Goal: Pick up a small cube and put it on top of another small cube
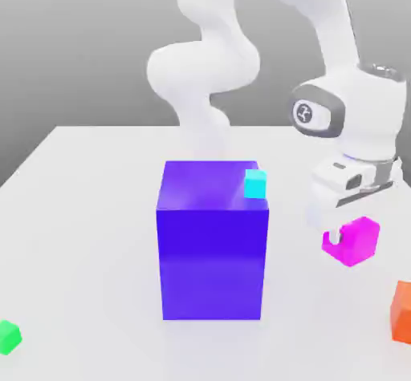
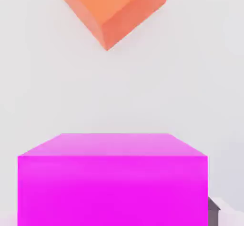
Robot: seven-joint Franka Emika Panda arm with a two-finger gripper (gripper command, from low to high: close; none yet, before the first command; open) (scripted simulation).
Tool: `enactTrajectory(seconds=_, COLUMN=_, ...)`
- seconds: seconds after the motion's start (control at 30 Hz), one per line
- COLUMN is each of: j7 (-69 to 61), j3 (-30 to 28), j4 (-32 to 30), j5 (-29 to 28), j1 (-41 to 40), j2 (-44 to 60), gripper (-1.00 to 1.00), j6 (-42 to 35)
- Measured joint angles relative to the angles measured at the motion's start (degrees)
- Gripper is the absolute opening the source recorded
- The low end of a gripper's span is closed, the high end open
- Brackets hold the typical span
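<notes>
My gripper [image 1: 345, 235] hangs at the exterior view's right, shut on the small magenta-pink cube [image 1: 357, 241], low over the white table. Up close in the hand view, the magenta cube [image 2: 112, 180] sits between the fingers, and one dark fingertip [image 2: 213, 211] shows at its side. The tiny green cube [image 1: 9, 336] lies far off at the front of the exterior view's left, apart from everything else.
A big blue-purple block [image 1: 213, 243] stands mid-table with a tiny cyan cube [image 1: 255, 184] on its top corner. An orange cube [image 1: 404, 311] [image 2: 114, 6] rests close to the magenta one at the right edge. The white table [image 1: 88, 211] spreads to the left.
</notes>
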Motion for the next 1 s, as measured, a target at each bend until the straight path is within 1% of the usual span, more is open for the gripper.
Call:
enactTrajectory(seconds=0.07, j7=-3.88, j3=-2.36, j4=2.67, j5=-0.32, j1=-5.39, j2=1.61, gripper=-1.0, j6=-1.09)
enactTrajectory(seconds=0.17, j7=-10.21, j3=-5.15, j4=6.4, j5=0.23, j1=-11.09, j2=3.81, gripper=-1.0, j6=-3.02)
enactTrajectory(seconds=0.77, j7=-48.95, j3=-23.86, j4=24.78, j5=11.56, j1=-42.78, j2=12.13, gripper=-1.0, j6=-15.07)
enactTrajectory(seconds=0.83, j7=-51.8, j3=-23.94, j4=25.78, j5=13.03, j1=-44.79, j2=14.43, gripper=-1.0, j6=-13.61)
enactTrajectory(seconds=0.9, j7=-53.61, j3=-22.78, j4=26.25, j5=14.96, j1=-46.2, j2=18.11, gripper=-1.0, j6=-10.44)
enactTrajectory(seconds=0.93, j7=-54.36, j3=-22.1, j4=26.4, j5=15.91, j1=-46.83, j2=19.96, gripper=1.0, j6=-8.84)
enactTrajectory(seconds=1.0, j7=-54.36, j3=-22.1, j4=26.4, j5=15.91, j1=-46.83, j2=19.96, gripper=1.0, j6=-8.84)
